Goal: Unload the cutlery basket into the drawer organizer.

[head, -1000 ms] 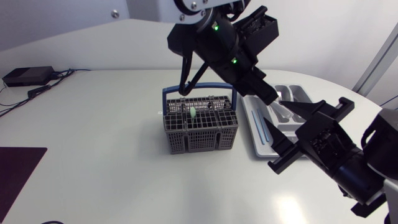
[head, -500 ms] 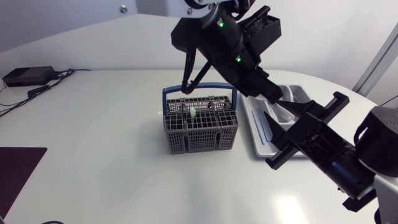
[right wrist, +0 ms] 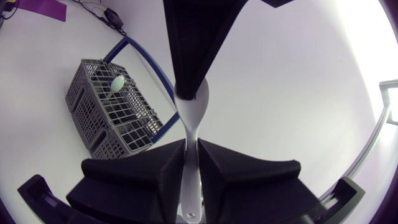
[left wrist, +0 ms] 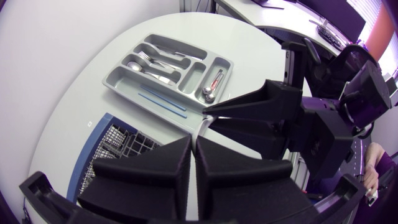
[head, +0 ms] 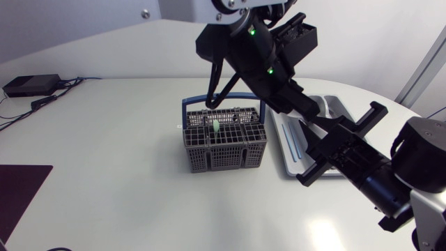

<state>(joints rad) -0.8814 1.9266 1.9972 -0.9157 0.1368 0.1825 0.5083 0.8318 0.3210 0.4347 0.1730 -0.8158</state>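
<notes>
A white spoon (right wrist: 193,115) hangs in the air between my two grippers, to the right of the grey cutlery basket (head: 224,139) with the blue handle. My left gripper (left wrist: 194,143) is shut on the spoon's bowl end. My right gripper (right wrist: 191,146) meets it tip to tip from below and is shut on the handle. Under both grippers lies the grey drawer organizer (left wrist: 168,71), holding forks, spoons, blue sticks and a red-handled piece. A green-tipped item (head: 217,127) stands in the basket.
A black box with cables (head: 31,85) sits at the table's far left. A dark mat (head: 21,195) lies at the front left corner. The organizer (head: 289,150) sits close beside the basket's right side.
My right gripper's fingers have closed onto the spoon handle. My right arm has edged left toward the left gripper, which stayed shut.
</notes>
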